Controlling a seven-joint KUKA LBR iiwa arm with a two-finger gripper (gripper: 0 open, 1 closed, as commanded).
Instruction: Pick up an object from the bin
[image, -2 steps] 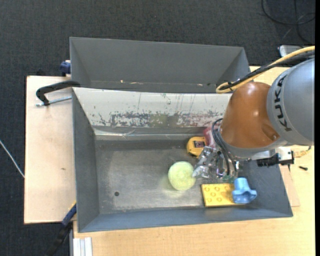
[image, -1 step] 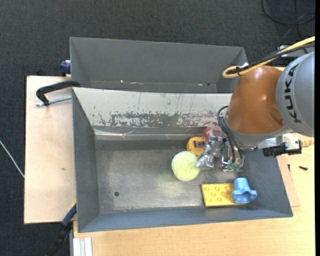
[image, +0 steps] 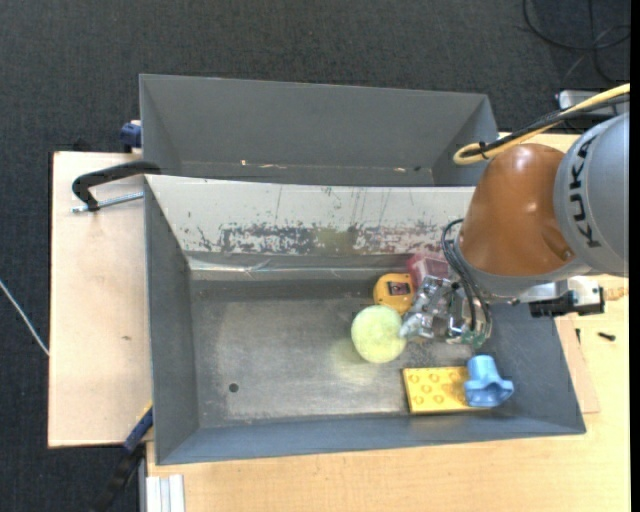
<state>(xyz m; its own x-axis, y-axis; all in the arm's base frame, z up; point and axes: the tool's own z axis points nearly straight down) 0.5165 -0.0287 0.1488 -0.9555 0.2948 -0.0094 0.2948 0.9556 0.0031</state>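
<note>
Grey bin | pale-green ball just beside gripper (view's left side)

Pink thing half behind the arm's orange cover, kind unclear.

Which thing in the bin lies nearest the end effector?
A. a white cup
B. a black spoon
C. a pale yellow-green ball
C: the pale yellow-green ball lies just beside the end effector, towards the right of the bin floor.
</note>
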